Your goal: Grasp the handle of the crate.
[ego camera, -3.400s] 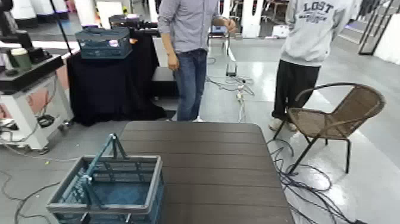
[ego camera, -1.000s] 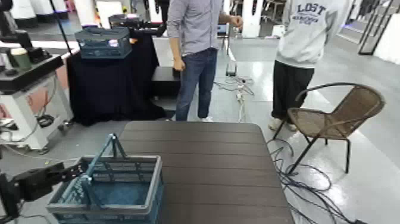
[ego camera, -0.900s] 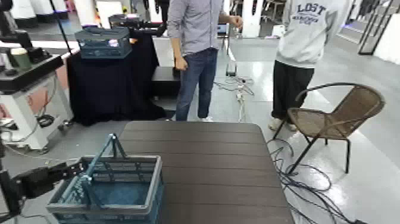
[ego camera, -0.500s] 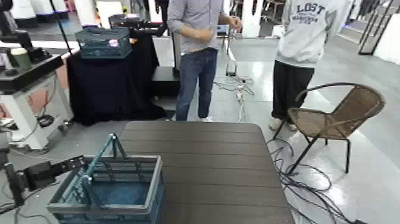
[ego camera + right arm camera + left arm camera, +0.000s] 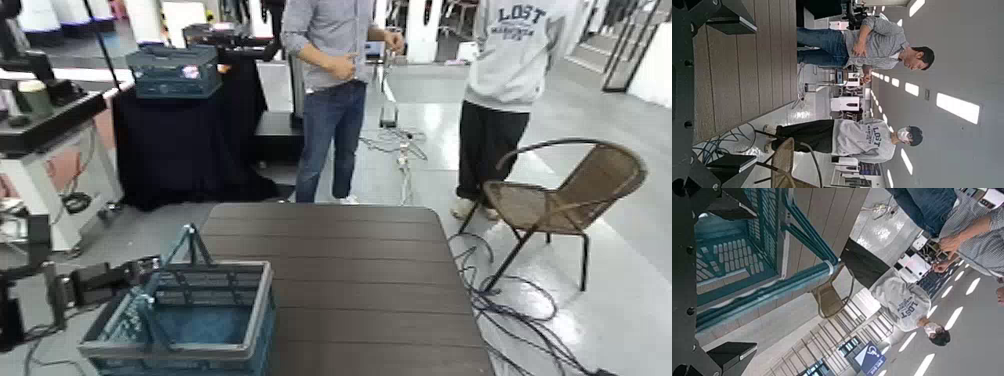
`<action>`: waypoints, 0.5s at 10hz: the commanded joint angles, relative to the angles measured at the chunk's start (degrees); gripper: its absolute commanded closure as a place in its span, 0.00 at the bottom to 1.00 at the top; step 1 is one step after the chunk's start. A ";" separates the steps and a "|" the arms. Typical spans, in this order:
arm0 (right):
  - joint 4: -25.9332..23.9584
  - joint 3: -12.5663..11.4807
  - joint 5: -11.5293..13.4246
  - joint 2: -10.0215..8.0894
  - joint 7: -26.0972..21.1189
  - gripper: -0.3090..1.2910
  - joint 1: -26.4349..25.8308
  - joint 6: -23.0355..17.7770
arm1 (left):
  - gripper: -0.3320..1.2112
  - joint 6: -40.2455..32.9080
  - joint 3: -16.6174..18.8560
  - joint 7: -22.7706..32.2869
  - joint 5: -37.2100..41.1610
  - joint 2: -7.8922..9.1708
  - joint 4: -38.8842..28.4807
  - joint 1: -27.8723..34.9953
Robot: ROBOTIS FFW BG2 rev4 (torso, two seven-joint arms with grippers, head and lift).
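Observation:
The blue-teal crate point(image 5: 185, 318) stands on the near left corner of the dark table. Its handle point(image 5: 172, 255) stands upright over the left rim. My left gripper point(image 5: 143, 268) reaches in from the left, level with the handle and close beside it. In the left wrist view the left gripper point(image 5: 731, 282) is open. The handle point(image 5: 774, 288) crosses the gap between the two dark fingers point(image 5: 728, 354) without touching either. The crate's slatted inside point(image 5: 727, 254) shows behind. My right gripper point(image 5: 731, 90) is open over bare table boards with nothing in it; the head view does not show it.
The dark slatted table point(image 5: 360, 280) stretches right of the crate. Two people point(image 5: 328, 90) stand beyond its far edge. A wicker chair point(image 5: 565, 195) and floor cables lie to the right. Another teal crate point(image 5: 175, 70) sits on a black-draped stand at the back left.
My left arm has come forward from the lower left, bringing its open gripper beside the handle. The person in jeans has shifted stance. The crate has not moved.

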 commanded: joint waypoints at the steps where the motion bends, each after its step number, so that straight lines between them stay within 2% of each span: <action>1: 0.45 0.29 -0.50 -0.14 0.31 0.28 -0.51 -0.19 | 0.29 0.76 -5.60 -1.89 0.01 0.34 4.61 -6.19; 3: 0.81 0.46 -0.94 -0.31 0.31 0.28 -0.77 -0.45 | 0.29 0.76 -7.79 -2.86 0.01 0.43 6.98 -8.74; 5: 0.98 0.38 -1.20 -0.31 0.58 0.28 -0.95 -0.63 | 0.29 1.11 -8.23 -2.95 0.09 0.43 7.42 -8.74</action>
